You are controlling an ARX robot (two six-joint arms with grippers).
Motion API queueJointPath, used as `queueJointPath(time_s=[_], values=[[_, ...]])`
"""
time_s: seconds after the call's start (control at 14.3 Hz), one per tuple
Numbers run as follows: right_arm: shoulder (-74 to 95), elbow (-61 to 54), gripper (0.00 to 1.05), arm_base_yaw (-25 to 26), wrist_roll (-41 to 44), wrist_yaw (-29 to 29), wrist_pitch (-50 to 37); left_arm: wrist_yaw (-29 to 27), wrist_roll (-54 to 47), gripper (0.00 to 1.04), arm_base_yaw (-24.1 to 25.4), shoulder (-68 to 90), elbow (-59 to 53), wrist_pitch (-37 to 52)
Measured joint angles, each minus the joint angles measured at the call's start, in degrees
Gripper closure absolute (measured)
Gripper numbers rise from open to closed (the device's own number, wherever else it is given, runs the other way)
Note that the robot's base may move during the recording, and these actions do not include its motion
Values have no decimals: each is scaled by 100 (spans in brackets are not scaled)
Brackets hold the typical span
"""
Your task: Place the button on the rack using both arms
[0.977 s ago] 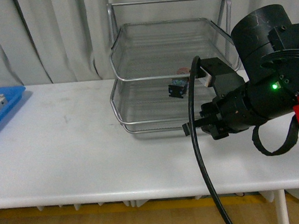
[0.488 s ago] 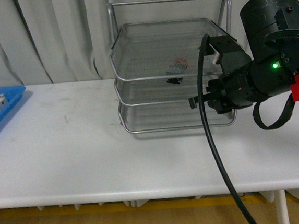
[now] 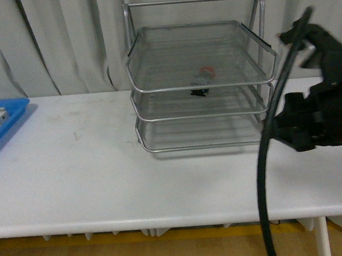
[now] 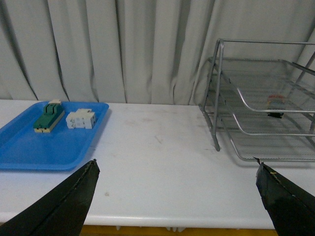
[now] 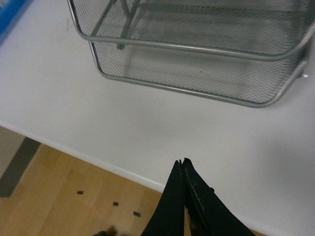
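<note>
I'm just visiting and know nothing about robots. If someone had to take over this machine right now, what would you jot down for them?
Left gripper: open, empty, facing the table.
Right gripper: fingers shut, holding nothing, off to the rack's right.
Button: lying in the rack, on an upper tier; which one is hard to tell through the mesh.
Blue tray: holds two other blocks, untouched.
Done: button placed.
Left: nothing obvious except parking the arms.

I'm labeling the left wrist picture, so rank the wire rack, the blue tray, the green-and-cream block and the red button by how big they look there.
Largest to smallest as they look:
1. rack, cut off at the picture's edge
2. blue tray, also cut off
3. green-and-cream block
4. button

The rack and the tray are close in apparent size, so their order is unsure.
</note>
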State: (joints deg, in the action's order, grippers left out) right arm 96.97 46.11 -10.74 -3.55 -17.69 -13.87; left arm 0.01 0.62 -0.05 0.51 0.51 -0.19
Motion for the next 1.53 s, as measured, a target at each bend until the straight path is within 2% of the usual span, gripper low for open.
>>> queueJointPath(time_s=[0.14, 0.21, 0.28, 0.42, 0.49, 0.56, 0.63, 0.77, 0.91, 1.05, 1.53], values=[[-970, -769, 103, 595, -251, -278, -155, -2, 0, 7, 0, 0, 0, 0], [-1530, -1080, 103, 1132, -385, -431, -361, 0, 0, 7, 0, 0, 0, 0], [-1917, -1102, 103, 1659, -522, -619, -376, -2, 0, 7, 0, 0, 0, 0], [-2498, -1141, 103, 2400, -610, -796, -313, 0, 0, 7, 0, 0, 0, 0], [-2863, -1178, 103, 2551, -697, -970, -249, -2, 0, 7, 0, 0, 0, 0], [-3123, -1510, 103, 2426, -505, -437, -1283, -2, 0, 7, 0, 0, 0, 0], [-3727, -2129, 103, 2155, -87, 345, -2004, 0, 0, 7, 0, 0, 0, -2], [-4767, -2894, 103, 1947, 210, 931, -1620, -2, 0, 7, 0, 0, 0, 0], [-5974, -3687, 103, 1591, 304, 1198, -1432, 0, 0, 7, 0, 0, 0, 0], [-6299, -3910, 103, 1128, 317, 1727, -1287, -4, 0, 7, 0, 0, 0, 0], [-7440, -4347, 103, 1075, 321, 1768, -603, 0, 0, 7, 0, 0, 0, -2]])
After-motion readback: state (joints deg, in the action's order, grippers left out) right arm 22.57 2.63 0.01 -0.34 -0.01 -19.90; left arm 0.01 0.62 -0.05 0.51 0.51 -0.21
